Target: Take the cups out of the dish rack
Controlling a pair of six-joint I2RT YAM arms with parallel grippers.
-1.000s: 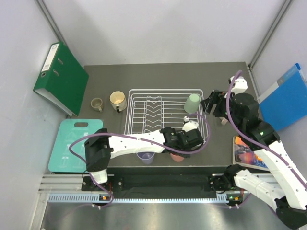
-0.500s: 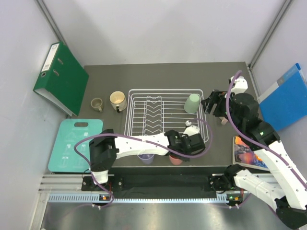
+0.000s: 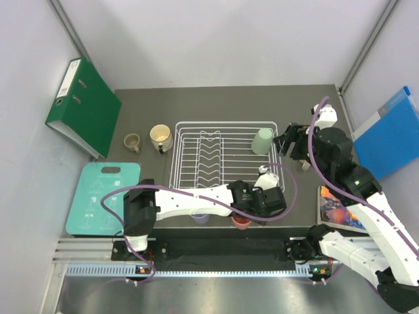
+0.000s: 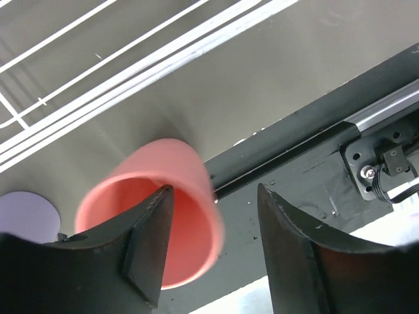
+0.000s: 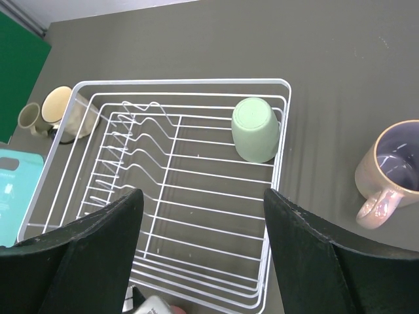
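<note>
Left wrist: left gripper (image 4: 215, 196) half open, straddling pink cup (image 4: 177, 163) wall, unclamped; crooked lift could tip it off table (image 4: 262, 85) edge; right gripper (image 5: 203, 196) open, empty.

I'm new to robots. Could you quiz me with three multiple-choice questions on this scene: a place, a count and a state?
1. The pink cup is: A in the dish rack; B on the table outside it; C on the teal board.
2. Cups in the rack: A one; B three; C none.
3. The right pincer is: A open; B shut on a mug; C shut, empty.
Answers: B, it stands on bare table beyond the rack's wires; A, only the mint-green cup is inside; A, its fingers are wide apart with nothing between.
</note>
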